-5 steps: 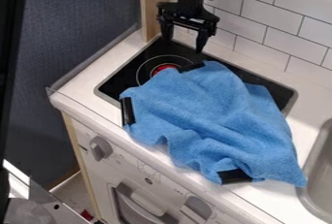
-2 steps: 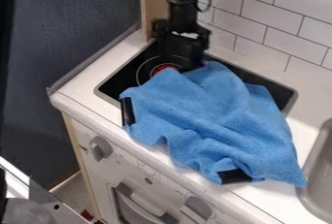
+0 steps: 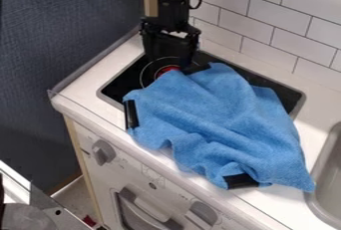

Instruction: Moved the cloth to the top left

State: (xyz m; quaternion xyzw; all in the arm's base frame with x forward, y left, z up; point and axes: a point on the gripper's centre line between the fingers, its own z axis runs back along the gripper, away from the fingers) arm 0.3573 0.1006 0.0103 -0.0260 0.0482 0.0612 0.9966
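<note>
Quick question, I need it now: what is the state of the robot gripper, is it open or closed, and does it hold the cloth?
Gripper: open, holding nothing; the blue cloth lies beside it, ungripped.

A toy kitchen – stovetop (image 3: 115, 85), sink (image 3: 327, 184), tiled wall (image 3: 266, 17)

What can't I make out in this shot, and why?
- Camera view: whatever lies beneath the blue cloth, which covers it.
- Camera view: what the black pieces belong to, hidden by the cloth.
- Camera view: the rest of the sink, cut off by the right edge.
- Camera view: where exactly the gripper ends, dark against the black cooktop.
</note>
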